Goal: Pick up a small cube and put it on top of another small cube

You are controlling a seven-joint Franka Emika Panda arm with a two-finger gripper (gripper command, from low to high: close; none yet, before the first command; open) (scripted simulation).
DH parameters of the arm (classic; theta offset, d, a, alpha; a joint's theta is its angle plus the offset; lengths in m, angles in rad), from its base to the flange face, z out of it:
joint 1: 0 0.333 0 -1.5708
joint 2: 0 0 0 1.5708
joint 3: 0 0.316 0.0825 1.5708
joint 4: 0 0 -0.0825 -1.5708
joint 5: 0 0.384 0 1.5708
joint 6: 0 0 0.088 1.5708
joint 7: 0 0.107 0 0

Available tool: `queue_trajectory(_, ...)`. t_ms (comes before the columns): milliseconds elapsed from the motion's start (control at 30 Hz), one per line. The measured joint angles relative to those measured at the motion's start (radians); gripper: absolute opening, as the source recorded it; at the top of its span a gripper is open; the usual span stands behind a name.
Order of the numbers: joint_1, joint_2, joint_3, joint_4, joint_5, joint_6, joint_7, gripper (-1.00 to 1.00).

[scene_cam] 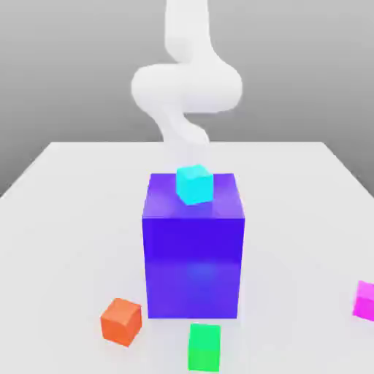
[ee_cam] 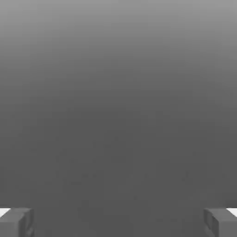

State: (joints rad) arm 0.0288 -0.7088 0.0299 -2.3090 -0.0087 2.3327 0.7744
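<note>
surround: big blue block (scene_cam: 193,248) mid-surface (scene_cam: 66,190), cyan cube (scene_cam: 194,184) on top, orange cube (scene_cam: 120,321) by its base | pincer (ee_cam: 118,222): spread wide, empty | targets: magenta cube (scene_cam: 364,299), green cube (scene_cam: 204,346) both beyond block from arm (scene_cam: 186,88), well apart

Cyan cube (scene_cam: 194,184) atop blue block (scene_cam: 193,245); green cube (scene_cam: 204,346) & orange cube (scene_cam: 121,321) in front.

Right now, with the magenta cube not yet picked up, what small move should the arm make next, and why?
Probably swing the open gripper toward the magenta cube, which lies on the table at the exterior view's right edge, apart from the green cube. Nothing sits between the fingers, and the big blue block stands in front of the arm, so going around it seems wise.
</note>
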Motion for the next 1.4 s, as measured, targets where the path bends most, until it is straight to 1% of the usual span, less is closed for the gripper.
queue_trajectory(367, 0.124, 0.403, 0.146, -0.040, -0.055, 0.146, -0.102, 0.00)
queue_trajectory(533, 0.180, 0.585, 0.212, -0.058, -0.098, 0.210, -0.135, 0.00)
queue_trajectory(633, 0.241, 0.695, 0.244, -0.068, -0.130, 0.248, -0.150, 0.00)
queue_trajectory(900, 0.358, 0.990, 0.295, -0.094, -0.216, 0.350, -0.188, 0.00)
queue_trajectory(967, 0.387, 1.064, 0.274, -0.085, -0.256, 0.394, -0.167, 0.00)
queue_trajectory(1067, 0.438, 1.172, 0.214, -0.060, -0.322, 0.473, -0.120, 0.00)
queue_trajectory(1100, 0.448, 1.191, 0.202, -0.056, -0.332, 0.487, -0.112, -1.00)
queue_trajectory(1300, 0.453, 1.200, 0.197, -0.054, -0.339, 0.493, -0.107, -1.00)
queue_trajectory(1400, 0.420, 1.131, 0.239, -0.071, -0.296, 0.441, -0.139, -1.00)
